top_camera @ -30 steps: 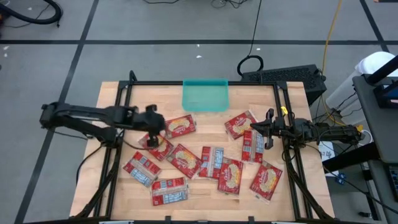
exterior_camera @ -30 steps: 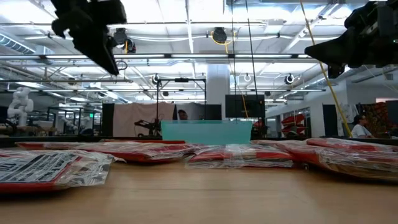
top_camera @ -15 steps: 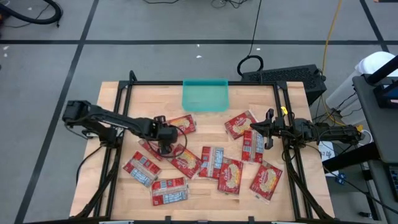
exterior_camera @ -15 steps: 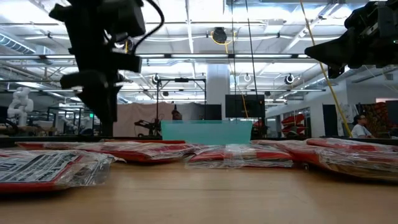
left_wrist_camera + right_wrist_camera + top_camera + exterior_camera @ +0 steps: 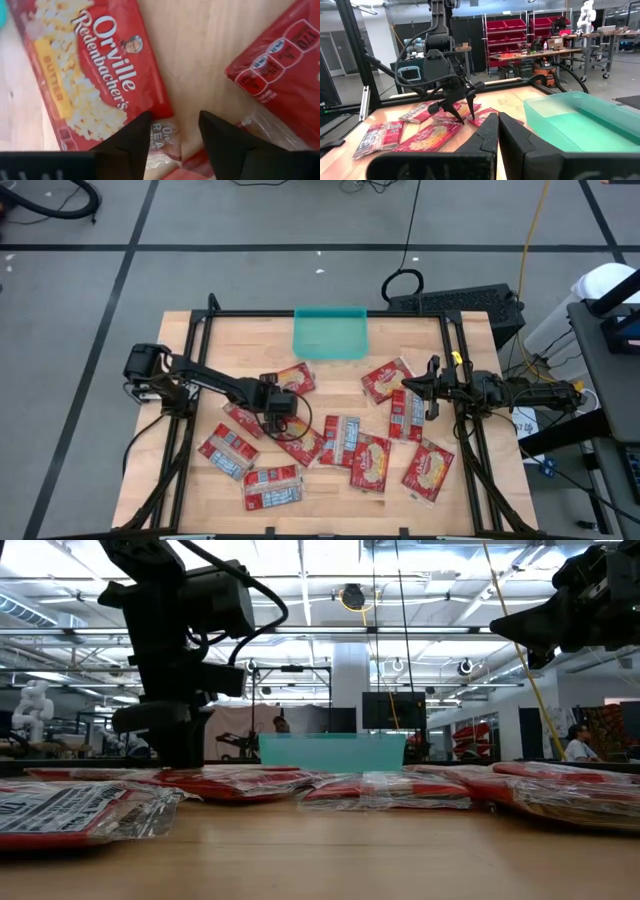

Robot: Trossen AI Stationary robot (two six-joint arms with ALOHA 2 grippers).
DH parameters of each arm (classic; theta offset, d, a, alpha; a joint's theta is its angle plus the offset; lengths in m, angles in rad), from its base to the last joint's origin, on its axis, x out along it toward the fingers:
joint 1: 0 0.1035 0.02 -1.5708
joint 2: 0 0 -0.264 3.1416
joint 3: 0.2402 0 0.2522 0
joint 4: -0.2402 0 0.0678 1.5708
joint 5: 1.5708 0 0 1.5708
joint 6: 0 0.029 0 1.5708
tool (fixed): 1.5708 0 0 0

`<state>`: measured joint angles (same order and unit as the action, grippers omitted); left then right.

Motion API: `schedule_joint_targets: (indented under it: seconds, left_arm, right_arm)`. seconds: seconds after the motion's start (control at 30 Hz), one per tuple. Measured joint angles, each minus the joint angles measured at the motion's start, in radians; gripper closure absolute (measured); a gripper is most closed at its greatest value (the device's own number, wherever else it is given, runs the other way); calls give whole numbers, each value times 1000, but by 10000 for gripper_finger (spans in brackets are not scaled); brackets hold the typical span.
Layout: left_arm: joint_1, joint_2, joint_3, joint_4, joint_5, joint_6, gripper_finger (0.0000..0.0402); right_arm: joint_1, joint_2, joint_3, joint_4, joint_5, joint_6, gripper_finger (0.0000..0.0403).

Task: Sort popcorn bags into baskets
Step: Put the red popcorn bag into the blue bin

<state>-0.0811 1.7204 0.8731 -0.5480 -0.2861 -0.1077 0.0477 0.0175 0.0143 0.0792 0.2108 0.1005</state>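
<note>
Several red popcorn bags lie flat and scattered on the wooden table [image 5: 180, 340]; some overlap. The teal basket [image 5: 330, 332] stands at the far edge. My left gripper [image 5: 278, 408] points steeply down, low over the bags left of centre, and is open. In the left wrist view its fingertips [image 5: 145, 117] straddle the clear end seam [image 5: 162, 134] of one bag, a face-up one [image 5: 90, 75] that lies toward the basket. My right gripper [image 5: 408, 385] waits at the right side, raised, level and shut. My left gripper comes from above, slanting down, with its fingers on either side of a bag's clear end seam [image 5: 162, 134]. I cannot tell whether the fingertips touch the bag or the table. The bag lies flat.
Another bag [image 5: 280, 60] lies close to the left gripper on the side away from the basket. More bags [image 5: 385, 455] fill the table's middle and near right. A black frame [image 5: 200, 330] runs along the table's sides. Bare wood lies at the far left and the near edge.
My left gripper has come down from well above the table to just over the bags. It has moved toward the table's right and tipped to point more steeply down. The bags and my right gripper have stayed where they were.
</note>
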Motion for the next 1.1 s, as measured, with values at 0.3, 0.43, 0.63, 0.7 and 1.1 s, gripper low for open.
schedule_joint_targets:
  seconds: [0.3,0.43,0.63,0.7,1.1]
  left_arm:
    - [1,11,-3,16,-11,129,378]
    - [0,2,-3,18,-50,157,392]
    - [4,-86,-10,3,-97,181,398]
    - [3,-127,-8,4,-103,181,399]
    - [1,-350,-7,94,-79,254,400]
  right_arm:
    - [0,28,0,9,57,151,397]
    - [0,69,0,69,78,187,397]
    - [0,198,0,265,76,184,397]
    - [0,266,0,331,69,166,397]
    - [36,868,283,425,76,99,396]
